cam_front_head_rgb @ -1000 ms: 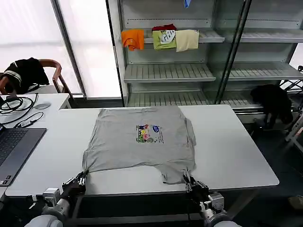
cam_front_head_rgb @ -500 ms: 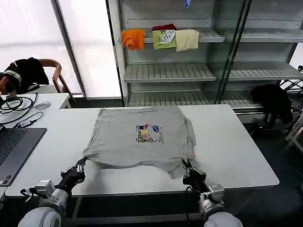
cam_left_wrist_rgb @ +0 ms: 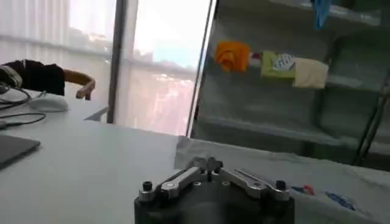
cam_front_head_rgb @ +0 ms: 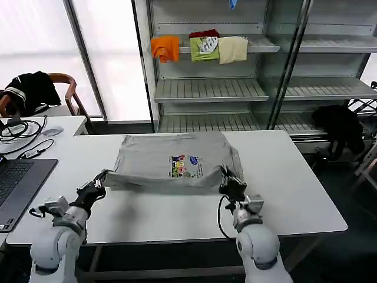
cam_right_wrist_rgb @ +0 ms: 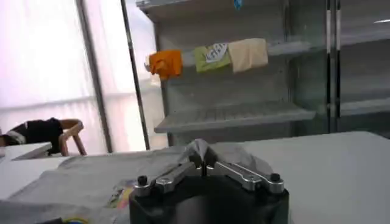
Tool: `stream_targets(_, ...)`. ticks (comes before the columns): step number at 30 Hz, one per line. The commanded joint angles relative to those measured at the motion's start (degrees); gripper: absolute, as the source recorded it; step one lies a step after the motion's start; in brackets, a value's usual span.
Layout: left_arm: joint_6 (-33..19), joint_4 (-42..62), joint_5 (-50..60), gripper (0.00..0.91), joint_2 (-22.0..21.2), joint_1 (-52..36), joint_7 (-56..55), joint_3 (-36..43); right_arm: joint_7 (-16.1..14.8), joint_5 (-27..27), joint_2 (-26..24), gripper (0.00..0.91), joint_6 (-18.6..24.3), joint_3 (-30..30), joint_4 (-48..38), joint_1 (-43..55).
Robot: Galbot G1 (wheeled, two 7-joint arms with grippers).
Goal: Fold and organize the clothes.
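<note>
The light grey T-shirt (cam_front_head_rgb: 171, 159) lies on the white table (cam_front_head_rgb: 294, 194), chest print (cam_front_head_rgb: 185, 167) facing up, its near part lifted off the tabletop. My left gripper (cam_front_head_rgb: 101, 178) is shut on the shirt's near left corner, with grey cloth pinched at its tips (cam_left_wrist_rgb: 207, 163). On the other side, my right gripper (cam_front_head_rgb: 227, 177) is shut on the near right corner, and a peak of cloth (cam_right_wrist_rgb: 201, 149) stands between its closed fingers. The shirt (cam_right_wrist_rgb: 91, 176) spreads away behind that gripper. The shirt's near edge hangs between the two grippers.
A laptop (cam_front_head_rgb: 15, 186), cables and a mouse (cam_front_head_rgb: 52, 132) sit on the table's left end. A wooden chair with a black garment (cam_front_head_rgb: 32, 91) stands behind. Shelves at the back hold orange (cam_front_head_rgb: 165, 48), green and cream folded garments. A dark object (cam_front_head_rgb: 340, 127) sits right of the table.
Both grippers have risen from the table's near edge and moved away from me, carrying the shirt's near corners up and toward its middle. The shirt's visible length has shortened.
</note>
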Motion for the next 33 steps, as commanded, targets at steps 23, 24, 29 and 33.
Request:
stream_targets(23, -4.7, 18.3, 7.8, 0.907, 0.4, -11.4, 1.4, 4.6, -0.8, -7.7, 3.7, 0.907, 4.3, 2.4, -25.6, 17.6)
stream_targets(24, -5.0, 18.1, 7.8, 0.907, 0.4, -11.2, 1.4, 4.7, -0.6, -7.6, 3.7, 0.907, 5.0, 2.5, -26.1, 17.9)
stream_targets(29, -5.3, 16.6, 8.4, 0.907, 0.5, -10.4, 1.5, 4.8, 1.4, -5.7, 3.7, 0.907, 6.9, 3.0, -26.8, 18.9)
stream_targets(33, -5.1, 15.0, 9.2, 0.907, 0.7, -9.3, 1.5, 4.8, 1.2, -5.5, 3.7, 0.907, 4.9, 2.9, -24.5, 17.4)
